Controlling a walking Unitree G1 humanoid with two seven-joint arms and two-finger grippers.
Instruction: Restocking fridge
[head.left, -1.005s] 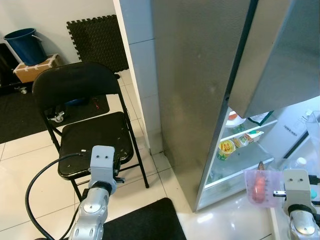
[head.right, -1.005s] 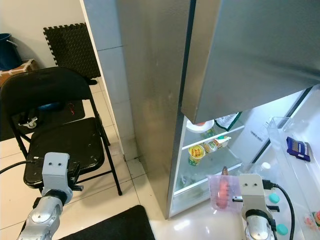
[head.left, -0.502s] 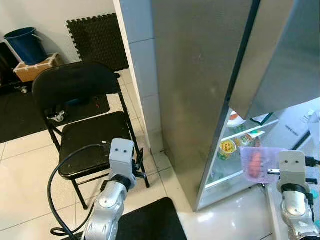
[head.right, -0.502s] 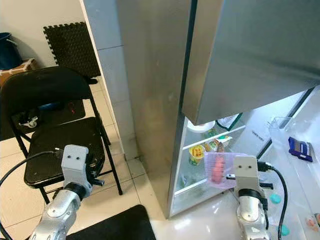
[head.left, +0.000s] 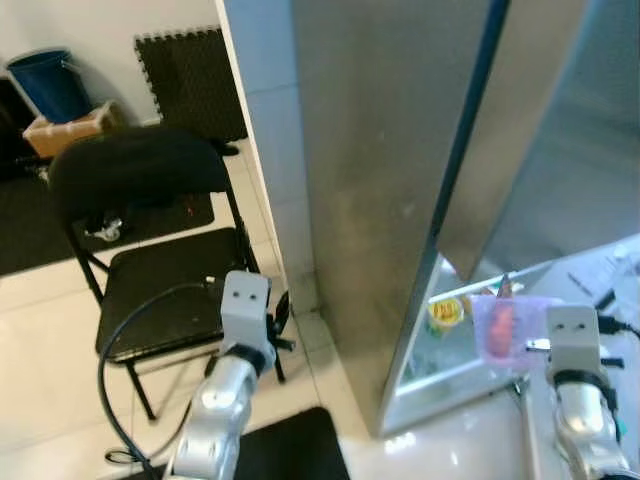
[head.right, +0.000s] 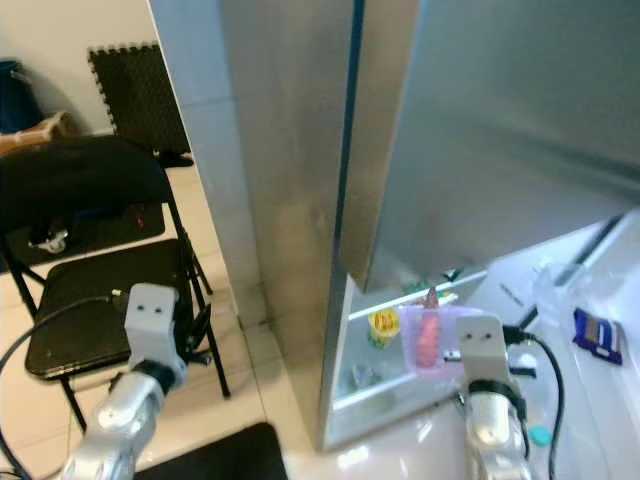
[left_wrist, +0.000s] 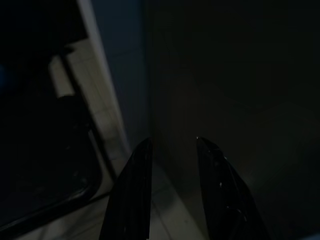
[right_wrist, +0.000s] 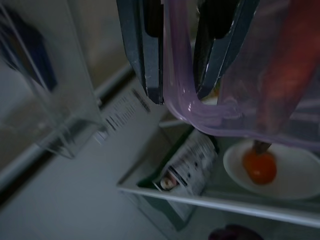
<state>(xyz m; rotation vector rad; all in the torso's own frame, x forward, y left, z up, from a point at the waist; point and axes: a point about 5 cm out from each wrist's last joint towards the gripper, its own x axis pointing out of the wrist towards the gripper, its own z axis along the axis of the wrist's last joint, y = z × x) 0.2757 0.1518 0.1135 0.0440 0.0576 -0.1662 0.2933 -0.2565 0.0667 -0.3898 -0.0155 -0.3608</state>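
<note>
Your right gripper (right_wrist: 177, 50) is pinched on the rim of one clear purple tub (head.left: 505, 325) with one carrot (head.left: 500, 327) inside, held at the lower right of the left eye view, in front of the open fridge (head.left: 400, 170). Behind the tub, on the lit shelves, you can count one yellow cup (head.left: 446, 312), one white plate (right_wrist: 272, 172) with an orange item on it, and one printed packet (right_wrist: 192, 162). The door shelf (head.right: 590, 320) at far right carries one dark blue pack (head.right: 597, 335). Your left gripper (left_wrist: 172, 192) hangs at lower left, its two fingers spread and holding nothing, beside one black folding chair (head.left: 150, 250) on the tiled floor (head.left: 40, 350).
</note>
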